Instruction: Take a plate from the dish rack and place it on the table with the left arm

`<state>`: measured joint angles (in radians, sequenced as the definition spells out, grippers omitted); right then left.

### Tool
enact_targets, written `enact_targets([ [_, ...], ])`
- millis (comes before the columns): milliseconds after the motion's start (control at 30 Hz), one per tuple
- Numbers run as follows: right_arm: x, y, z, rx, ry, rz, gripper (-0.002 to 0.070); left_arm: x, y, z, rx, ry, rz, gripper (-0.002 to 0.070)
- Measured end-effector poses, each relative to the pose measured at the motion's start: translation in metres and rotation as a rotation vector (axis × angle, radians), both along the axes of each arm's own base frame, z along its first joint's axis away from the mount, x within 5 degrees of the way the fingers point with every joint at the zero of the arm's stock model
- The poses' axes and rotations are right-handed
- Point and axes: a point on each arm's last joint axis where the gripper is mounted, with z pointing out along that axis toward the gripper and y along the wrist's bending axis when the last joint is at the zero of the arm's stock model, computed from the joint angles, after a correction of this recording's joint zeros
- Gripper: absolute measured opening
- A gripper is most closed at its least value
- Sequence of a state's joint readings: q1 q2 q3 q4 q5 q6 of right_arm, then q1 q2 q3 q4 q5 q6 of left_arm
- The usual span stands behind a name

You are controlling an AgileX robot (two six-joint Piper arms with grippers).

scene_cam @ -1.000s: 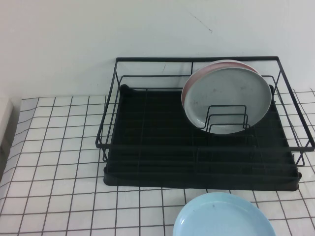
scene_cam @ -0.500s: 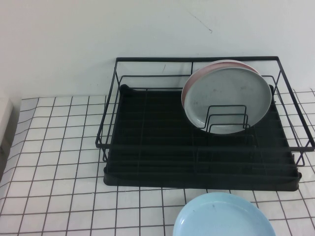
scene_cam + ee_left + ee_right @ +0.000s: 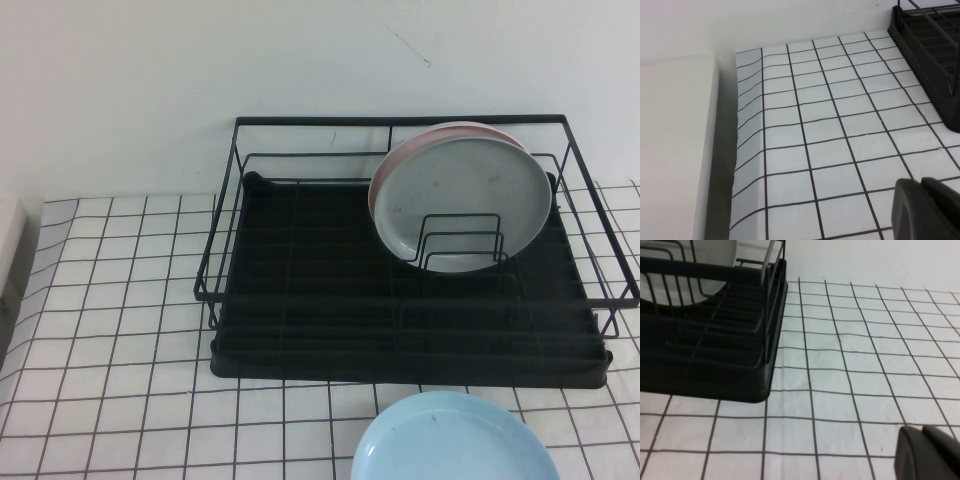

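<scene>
Upright in the dish rack (image 3: 300, 290) stands the plate (image 3: 465, 205), leaning on a pink plate (image 3: 400, 155). Left gripper (image 3: 927, 210) hangs above the table (image 3: 830, 125), rack beyond its fingers; right gripper (image 3: 927, 452) likewise. The fingers are not apart.

Grey plate (image 3: 462, 205) upright in dish rack (image 3: 300, 300), right rear.

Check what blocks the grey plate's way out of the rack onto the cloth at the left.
The plate stands behind upright wire dividers and inside the dish rack frame, so it likely must be lifted over those. A pink plate leans behind it. The left gripper and right gripper sit low over the table, apart from the plate.
</scene>
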<state>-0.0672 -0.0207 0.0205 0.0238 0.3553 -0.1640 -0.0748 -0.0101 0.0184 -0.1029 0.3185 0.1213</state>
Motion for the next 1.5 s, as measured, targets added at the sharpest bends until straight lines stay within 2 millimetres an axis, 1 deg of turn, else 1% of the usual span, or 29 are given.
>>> enact_targets([
  [400,0.0,0.0,0.0,0.0,0.0,0.0,-0.0001,0.0,0.0,0.001,-0.015,-0.008,0.0,-0.0003],
  [533,0.0,0.0,0.0,0.0,0.0,0.0,-0.0001,0.001,-0.004,0.005,-0.177,-0.045,-0.002,-0.0003],
  [700,0.0,0.0,0.0,0.0,0.0,0.0,-0.0001,0.003,-0.004,0.019,-0.476,-0.161,0.033,-0.0003],
  [767,0.0,0.0,0.0,0.0,0.0,0.0,-0.0001,0.003,-0.003,0.023,-0.546,-0.197,0.051,-0.0003],
  [900,0.0,0.0,0.0,0.0,0.0,0.0,-0.0001,0.004,0.001,0.028,-0.602,-0.252,0.079,-0.0003],
  [967,0.0,0.0,0.0,0.0,0.0,0.0,-0.0001,0.003,-0.001,0.026,-0.619,-0.218,0.067,-0.0003],
  [1033,0.0,0.0,0.0,0.0,0.0,0.0,-0.0001,0.003,-0.007,0.026,-0.617,-0.133,0.032,-0.0003],
  [1067,0.0,0.0,0.0,0.0,0.0,0.0,-0.0001,0.004,-0.009,0.029,-0.611,-0.092,0.015,-0.0003],
  [1133,0.0,0.0,0.0,0.0,0.0,0.0,-0.0001,0.006,-0.015,0.045,-0.569,0.0,-0.026,-0.0003],
  [1267,0.0,0.0,0.0,0.0,0.0,0.0,-0.0001,0.02,-0.024,0.086,-0.403,0.162,-0.119,-0.0003],
  [1367,0.0,0.0,0.0,0.0,0.0,0.0,-0.0001,0.039,-0.031,0.114,-0.252,0.27,-0.223,-0.0003],
  [1433,0.0,0.0,0.0,0.0,0.0,0.0,-0.0001,0.054,-0.034,0.134,-0.167,0.288,-0.283,-0.0003],
  [1500,0.0,0.0,0.0,0.0,0.0,0.0,-0.0001,0.074,-0.037,0.15,-0.091,0.302,-0.338,-0.0003],
])
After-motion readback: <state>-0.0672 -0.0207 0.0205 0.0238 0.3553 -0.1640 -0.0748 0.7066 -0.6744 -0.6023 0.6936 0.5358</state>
